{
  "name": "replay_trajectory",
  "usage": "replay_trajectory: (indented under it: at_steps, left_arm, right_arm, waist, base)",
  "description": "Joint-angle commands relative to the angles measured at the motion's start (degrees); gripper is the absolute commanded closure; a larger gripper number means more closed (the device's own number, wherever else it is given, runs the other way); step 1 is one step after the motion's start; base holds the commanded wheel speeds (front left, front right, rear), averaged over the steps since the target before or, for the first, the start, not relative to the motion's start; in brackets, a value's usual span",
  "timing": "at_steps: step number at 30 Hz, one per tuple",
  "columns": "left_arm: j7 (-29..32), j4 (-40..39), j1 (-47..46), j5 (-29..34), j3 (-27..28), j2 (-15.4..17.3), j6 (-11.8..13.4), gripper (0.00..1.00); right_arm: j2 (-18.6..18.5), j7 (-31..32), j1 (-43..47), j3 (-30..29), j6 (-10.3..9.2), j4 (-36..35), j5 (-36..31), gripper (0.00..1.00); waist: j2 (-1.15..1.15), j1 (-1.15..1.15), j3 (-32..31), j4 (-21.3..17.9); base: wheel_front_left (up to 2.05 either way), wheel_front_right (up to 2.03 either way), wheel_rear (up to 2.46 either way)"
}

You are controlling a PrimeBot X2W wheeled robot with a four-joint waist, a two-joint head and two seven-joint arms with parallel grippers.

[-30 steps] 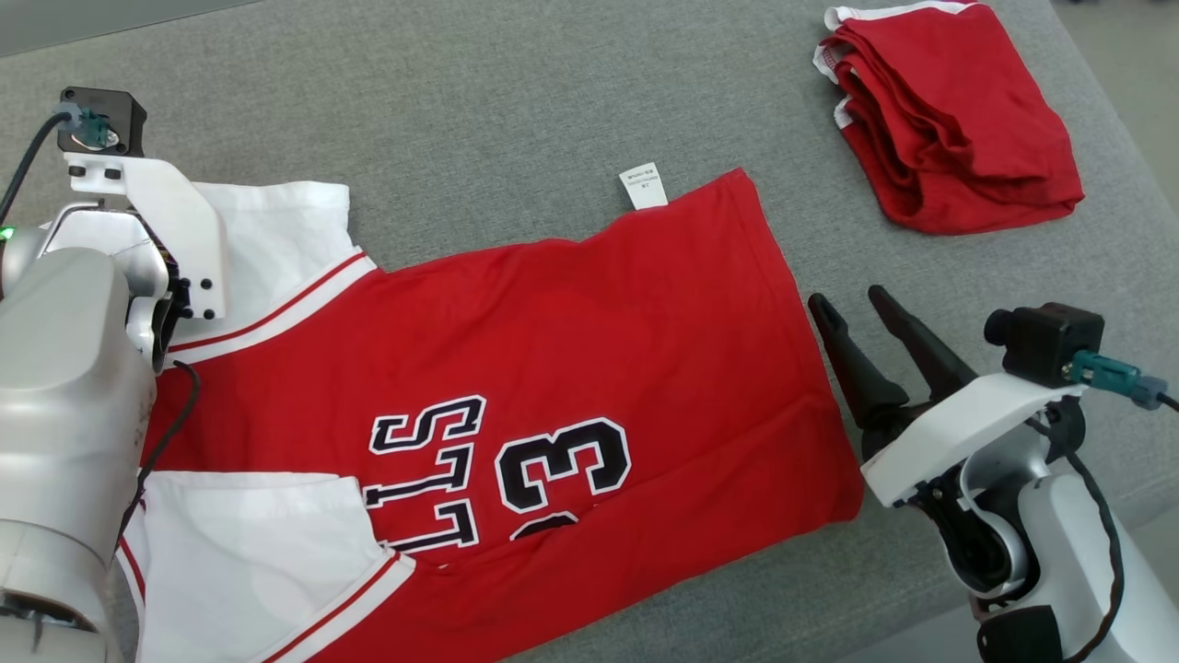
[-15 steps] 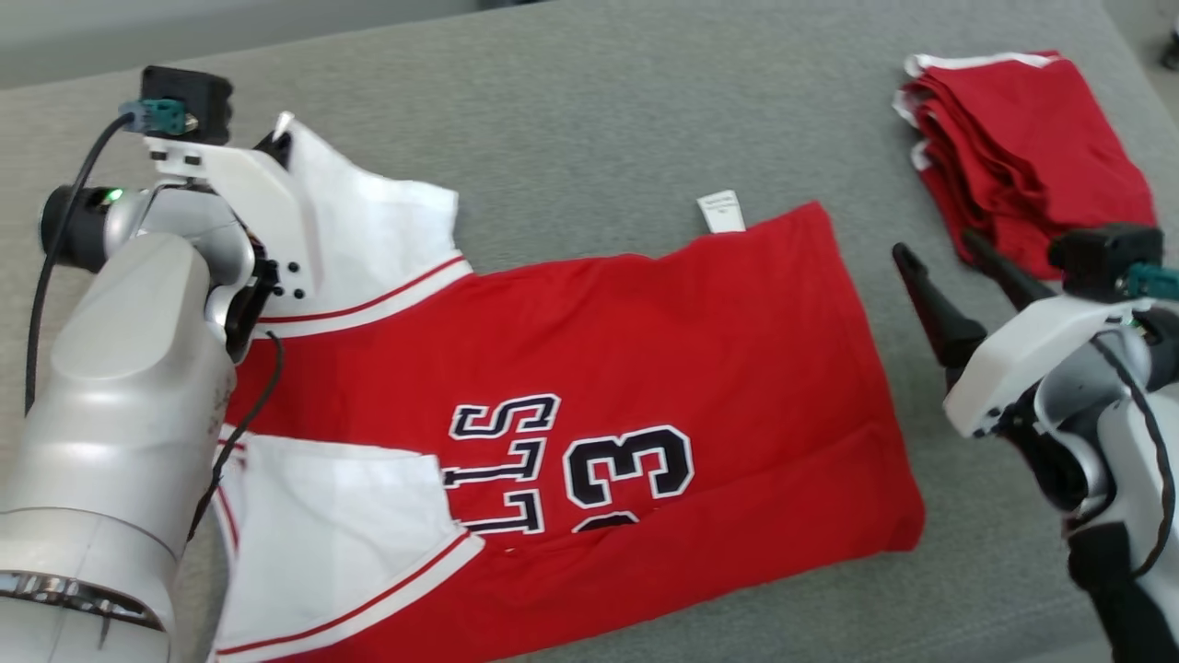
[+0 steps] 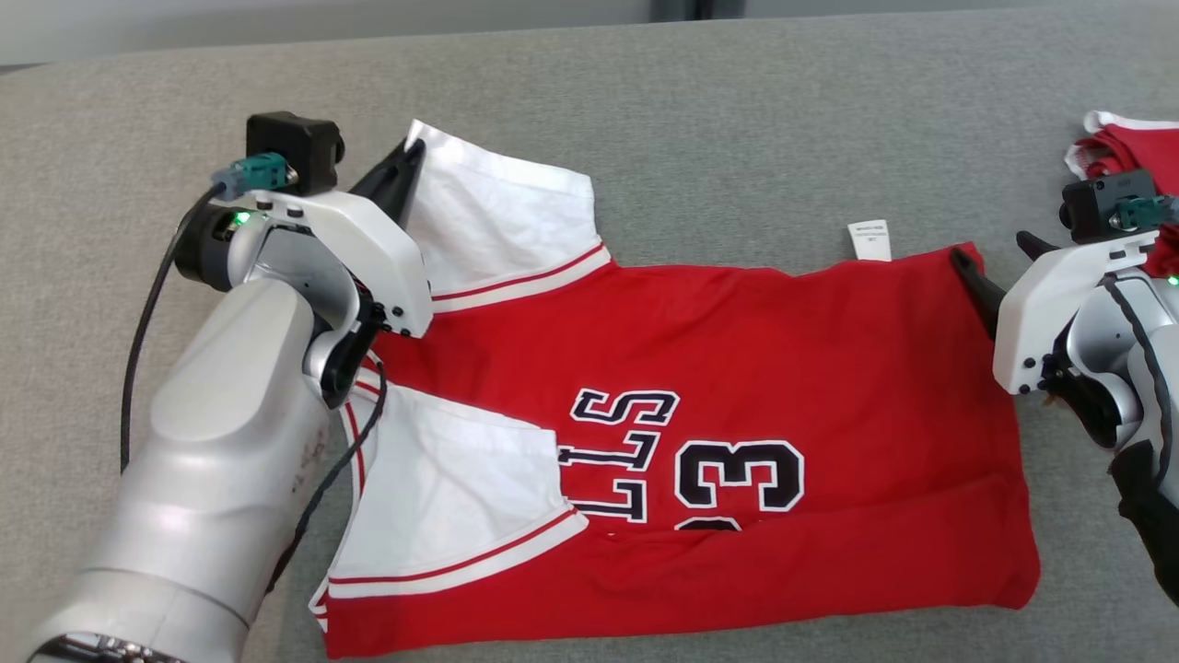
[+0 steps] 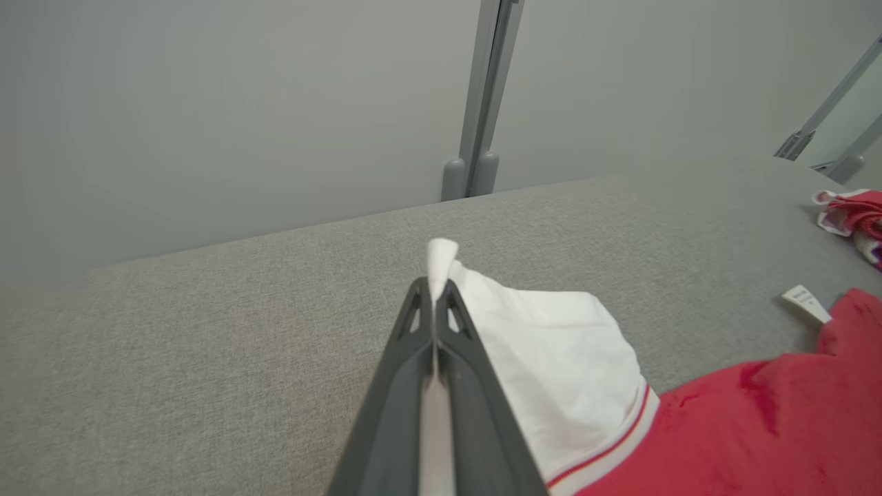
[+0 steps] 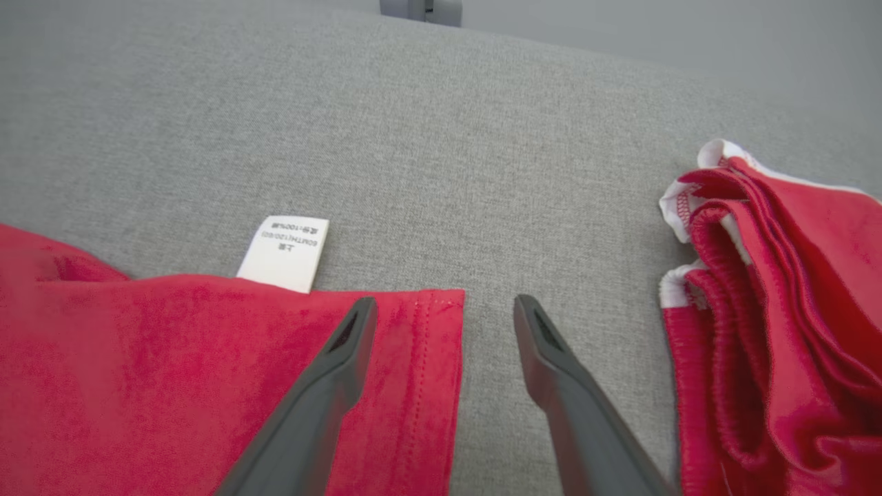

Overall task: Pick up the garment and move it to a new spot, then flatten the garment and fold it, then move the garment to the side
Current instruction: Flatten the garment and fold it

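Note:
The garment [image 3: 737, 350] is a red jersey with white sleeves and black lettering, spread on the grey surface. My left gripper [image 3: 410, 155] is shut on the corner of the far white sleeve [image 4: 551, 365], and its tips [image 4: 434, 289] pinch a small fold that stands up off the surface. At the jersey's far right hem corner [image 5: 427, 324] my right gripper [image 5: 446, 303] is open. One finger is over the red cloth and the other over bare grey surface. In the head view the right gripper [image 3: 990, 253] shows at that same corner.
A white care label [image 3: 869, 239] sticks out from the jersey's far edge, close to the right gripper [image 5: 284, 253]. A second red garment [image 5: 778, 310], bunched and folded, lies just right of the right gripper. The grey surface [image 3: 737, 138] ends at a wall beyond.
The head camera has swung, shifting the whole picture right. The left gripper has raised the far sleeve's corner off the surface. The right gripper has come from the jersey's right side to its far hem corner.

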Motion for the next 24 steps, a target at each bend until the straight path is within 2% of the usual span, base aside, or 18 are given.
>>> replay_trajectory:
  at_steps: [1,13,22,24]
  left_arm:
    - [0.09,-2.23,1.53,-0.42,-0.11,0.22,0.47,1.00]
    - [4.15,-16.70,8.00,-1.57,-0.01,2.70,4.11,1.00]
    - [6.46,-22.70,10.11,-2.04,0.07,4.17,5.93,1.00]
    - [6.88,-23.67,10.61,-2.20,0.07,4.44,6.32,1.00]
  right_arm:
    - [-0.75,0.62,-1.52,0.73,0.02,2.29,-0.62,0.00]
    - [-1.55,2.26,-6.53,6.73,0.02,10.93,0.54,0.00]
    - [-0.72,1.28,-8.49,10.22,0.02,14.11,2.73,0.01]
    - [-0.53,0.97,-8.89,11.00,0.02,14.62,3.45,0.34]
  waist:
    - [0.00,0.00,0.17,1.07]
    - [0.00,0.00,1.42,2.36]
    - [0.00,0.00,2.42,3.01]
    - [0.00,0.00,2.57,3.13]
  base:
    - [0.00,0.00,0.00]
    - [0.00,0.00,0.00]
    - [0.00,0.00,0.00]
    - [0.00,0.00,0.00]
